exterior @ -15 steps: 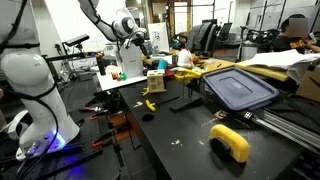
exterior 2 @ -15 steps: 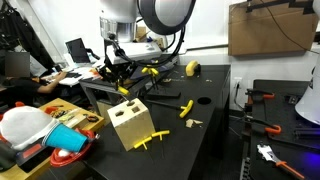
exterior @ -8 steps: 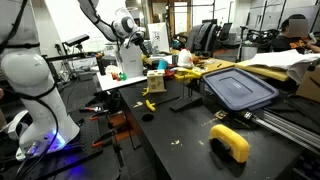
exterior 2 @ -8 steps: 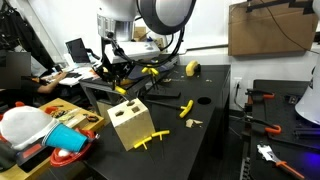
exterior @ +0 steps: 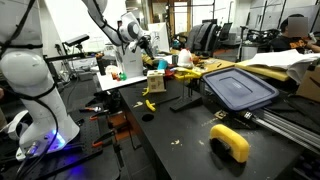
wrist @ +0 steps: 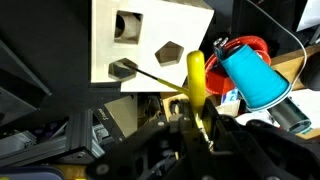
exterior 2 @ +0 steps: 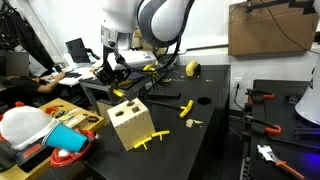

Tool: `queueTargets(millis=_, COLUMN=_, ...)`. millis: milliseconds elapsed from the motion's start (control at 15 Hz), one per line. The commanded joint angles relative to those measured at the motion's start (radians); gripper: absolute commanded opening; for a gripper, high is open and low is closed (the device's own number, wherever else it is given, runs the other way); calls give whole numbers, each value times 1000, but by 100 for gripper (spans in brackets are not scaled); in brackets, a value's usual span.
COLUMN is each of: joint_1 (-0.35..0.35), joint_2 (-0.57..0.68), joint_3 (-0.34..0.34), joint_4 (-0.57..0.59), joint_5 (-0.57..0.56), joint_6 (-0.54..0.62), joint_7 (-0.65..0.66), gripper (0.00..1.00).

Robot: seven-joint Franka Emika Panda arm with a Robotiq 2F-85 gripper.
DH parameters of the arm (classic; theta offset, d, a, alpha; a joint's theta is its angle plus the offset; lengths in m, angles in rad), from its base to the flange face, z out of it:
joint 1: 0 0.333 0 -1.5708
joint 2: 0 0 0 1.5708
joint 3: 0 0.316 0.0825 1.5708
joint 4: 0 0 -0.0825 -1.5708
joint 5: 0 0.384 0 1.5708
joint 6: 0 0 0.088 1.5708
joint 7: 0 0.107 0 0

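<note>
Sitting at the top of the wrist view: wooden box, holed face up. Hanging just above the box: gripper, clamping shut on the yellow piece. Seeming light, stiff, smooth plastic, so likely slippery; gripping mid-length probably safest. Since a second ago: wrist turning, still hovering over the box.

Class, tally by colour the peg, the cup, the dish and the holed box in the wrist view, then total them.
Yellow peg: 1
Blue cup: 1
Red dish: 1
Pale wooden box: 1
Total: 4
</note>
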Motion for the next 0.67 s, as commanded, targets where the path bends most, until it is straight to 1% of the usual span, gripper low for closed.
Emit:
queueTargets(millis=0, joint_1=-27, joint_2=24, joint_3=36, joint_4=27, joint_5=51, joint_6=36, joint_7=-62, gripper=4)
queueTargets(millis=200, joint_1=-41, joint_2=30, joint_3=68, joint_4=33, joint_5=104, joint_6=32, joint_7=-103, gripper=4)
queueTargets(millis=400, joint_1=-72, joint_2=51, joint_3=107, joint_4=33, joint_5=173, joint_6=32, joint_7=-151, gripper=4)
queueTargets(millis=600, joint_1=-98, joint_2=67, joint_3=133, joint_4=27, joint_5=218, joint_6=34, joint_7=-178, gripper=4)
